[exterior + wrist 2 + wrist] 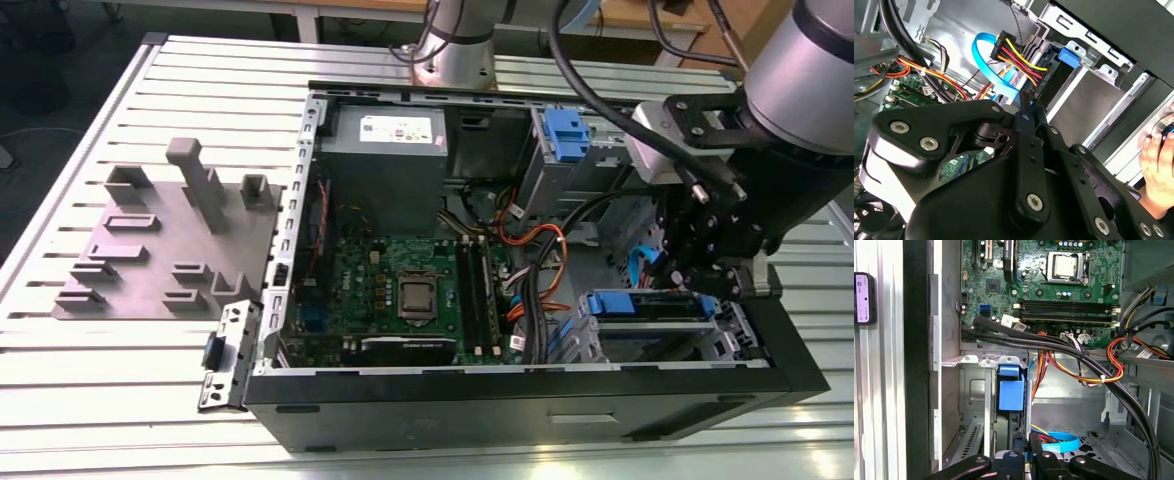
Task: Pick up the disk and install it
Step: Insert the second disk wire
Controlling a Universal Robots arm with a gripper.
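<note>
Ribbed aluminium slats form the desk (80, 360), which carries an open computer case (534, 400) toward its edge at the exterior view's right. A grey fixture block (147, 260) with upright posts sits near the opposite edge.

Inside the case a green motherboard (400, 290) lies flat. A large grey metal box (384, 135) fills the far corner, and a small blue plastic latch (566, 135) stands beside it.

The disk (641, 305) sits in the metal drive cage (721, 345) at the case's near corner, on the exterior view's right. In the first wrist view its blue carrier end (1010, 390) shows upright between the cage walls.

The arm reaches down into the case, and its gripper (705, 285) hangs just beside the cage, close over the disk. In both wrist views the fingers (1024, 150) are drawn narrow, tips almost meeting, and nothing can be made out between them.

Just past the tips (1027, 440) lie a light-blue flat cable (985, 55) and a plug of red, yellow and black wires (1019, 57). I cannot tell whether the tips touch either one.

A person's hand (1160, 165) rests outside the case wall in the second wrist view.
</note>
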